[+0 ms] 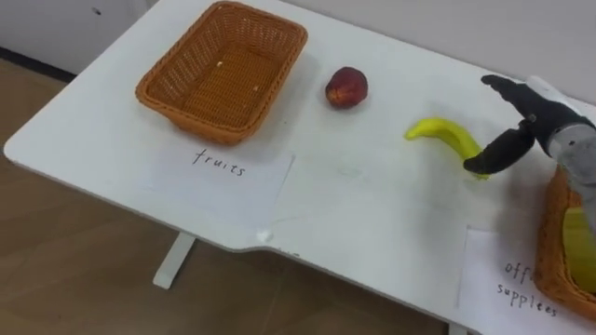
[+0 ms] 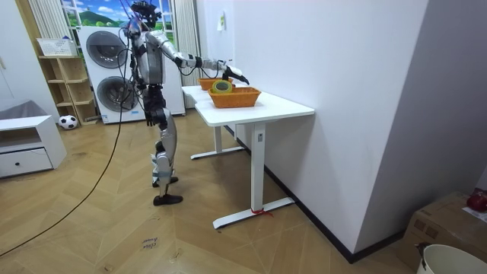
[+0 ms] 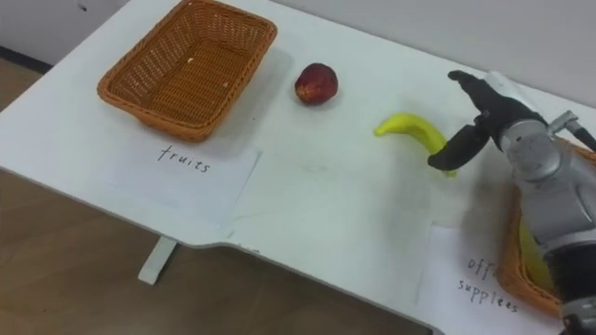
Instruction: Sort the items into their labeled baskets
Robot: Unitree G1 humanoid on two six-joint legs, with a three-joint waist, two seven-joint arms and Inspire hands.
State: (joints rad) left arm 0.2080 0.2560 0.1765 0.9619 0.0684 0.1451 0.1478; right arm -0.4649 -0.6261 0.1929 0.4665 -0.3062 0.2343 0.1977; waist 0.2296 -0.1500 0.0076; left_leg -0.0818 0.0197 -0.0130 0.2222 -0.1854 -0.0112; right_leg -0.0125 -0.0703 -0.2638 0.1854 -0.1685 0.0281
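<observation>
The fruits basket (image 1: 223, 70) sits empty at the left of the desk (image 1: 372, 214), a red fruit (image 1: 346, 87) near it, then the banana (image 1: 445, 136). The right hand (image 1: 540, 121) has its fingers spread, holding nothing, thumb at the banana's end. If it pinches only that tip, the banana could swivel and slip free.

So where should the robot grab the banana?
Probably the middle of the banana, coming down from above on its right, where the open right hand hovers by its end. It lies flat, arching away from the robot, so the fingers can hook over the far side and the thumb close on the near side.
</observation>
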